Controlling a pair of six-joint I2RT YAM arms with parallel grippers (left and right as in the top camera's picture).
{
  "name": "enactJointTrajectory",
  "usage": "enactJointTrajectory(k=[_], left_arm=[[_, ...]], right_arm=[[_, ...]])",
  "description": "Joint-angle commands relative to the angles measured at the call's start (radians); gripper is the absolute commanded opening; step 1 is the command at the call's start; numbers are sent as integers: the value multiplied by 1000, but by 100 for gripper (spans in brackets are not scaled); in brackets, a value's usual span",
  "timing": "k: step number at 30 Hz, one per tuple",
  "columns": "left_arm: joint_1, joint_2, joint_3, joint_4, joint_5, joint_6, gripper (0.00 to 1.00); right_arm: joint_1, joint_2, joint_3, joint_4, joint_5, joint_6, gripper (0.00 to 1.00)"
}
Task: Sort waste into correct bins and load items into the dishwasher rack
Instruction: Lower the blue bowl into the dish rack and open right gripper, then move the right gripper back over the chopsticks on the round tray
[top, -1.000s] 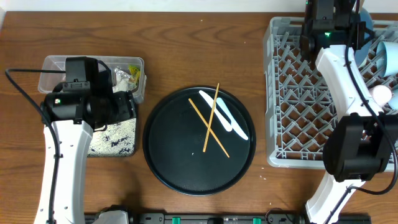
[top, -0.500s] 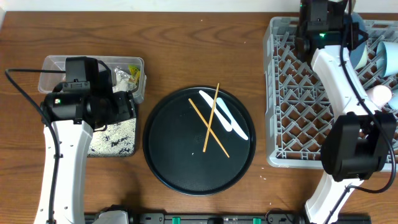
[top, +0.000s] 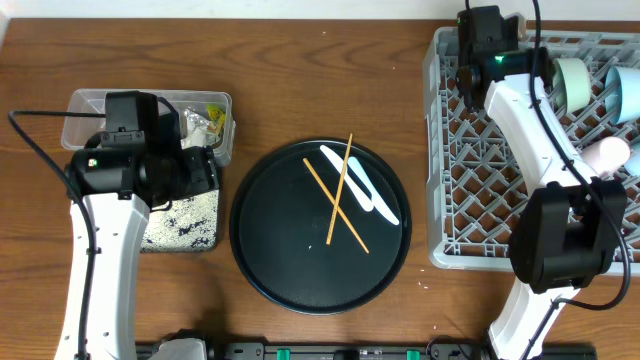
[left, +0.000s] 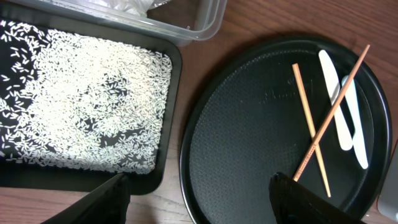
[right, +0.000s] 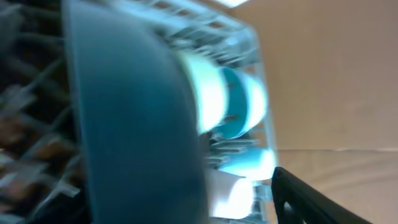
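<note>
The grey dishwasher rack (top: 450, 240) fills the right side. A pale-green bowl (top: 572, 82), a light-blue bowl (top: 630, 95) and a whitish cup (top: 612, 152) stand in it. My right gripper (top: 478, 70) hangs over its back left part, open. Its blurred wrist view shows the blue bowl (right: 124, 112) close in front and one finger (right: 311, 199) off to the right. Chopsticks (top: 340, 195) lie crossed over two white knives (top: 365, 190). My left gripper (left: 199, 186) stands open and empty beside the rice (left: 81, 99) in the black tray (left: 168, 168). Tissue (top: 195, 125) and wrapper (top: 215, 112) lie in the clear tub (top: 90, 100).
The large round black tray (top: 270, 250) sits mid-table under the chopsticks and knives, close to the rectangular tray's right edge. Bare wooden table runs along the back and between the round tray and the rack.
My right gripper has swung left, away from the bowls at the rack's back right, and its jaws have gone from shut to open. The left arm has not moved.
</note>
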Motion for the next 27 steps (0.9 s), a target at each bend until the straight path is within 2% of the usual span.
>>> enactJointTrajectory(k=[1,12,15,22,27], left_arm=[[5,-7,13,-3,-6,-3,73],[5,-7,13,-3,-5,-3,73],[5,-7,13,-3,-6,-3,73],[5,-7,13,-3,-6,-3,73],[5,-7,13,-3,-6,-3,73]], right_arm=[[6,12,-5,-32,-154,164,77],[40,-51,-5,-107,-215,166,85],[47,-113,-5,-111,-309,162,86],[45,-253,-5,-138,-670,105,89],[46,-300,-5,-220,-758,105,89]])
